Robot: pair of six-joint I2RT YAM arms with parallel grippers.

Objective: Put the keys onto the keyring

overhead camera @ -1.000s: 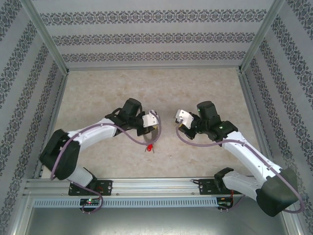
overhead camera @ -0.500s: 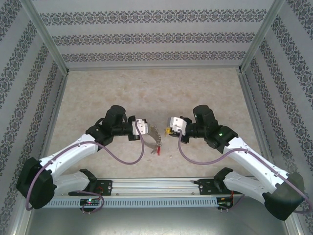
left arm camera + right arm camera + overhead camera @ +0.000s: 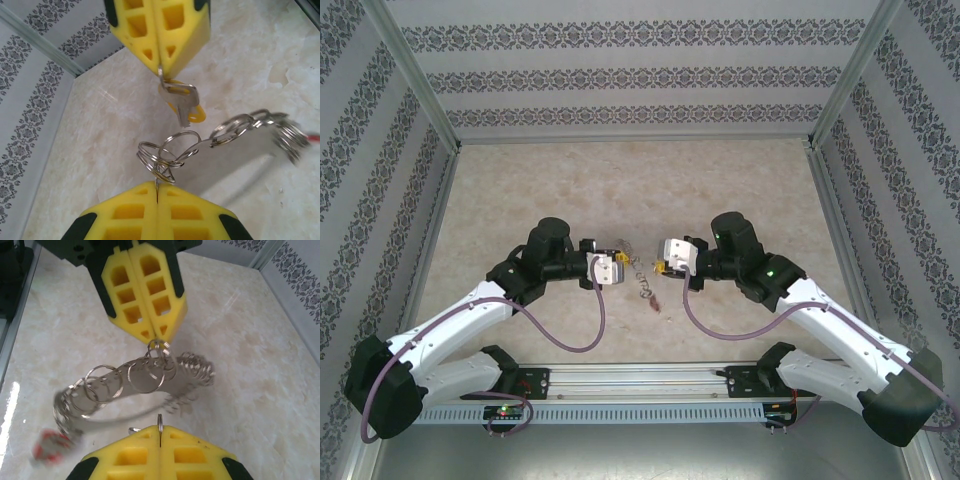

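Top cam: left gripper (image 3: 612, 266) and right gripper (image 3: 663, 266) face each other tip to tip over the table (image 3: 520, 190), close but apart. The keyring (image 3: 642, 283) hangs off the left tips, with the red key (image 3: 656, 304) at its near end.

Left wrist: left fingers are pressed together, pinching one small link of the keyring. The loop runs off to the right and is blurred at the far end. Opposite, the right fingers are together too, with the orange-yellow key (image 3: 186, 104) hanging from the tips just above the links. Can't tell if it touches them.

Right wrist: right tips are closed on a thin metal edge. The left gripper is clamped on a link, the keyring curves between, and the red key is a blur lower left.
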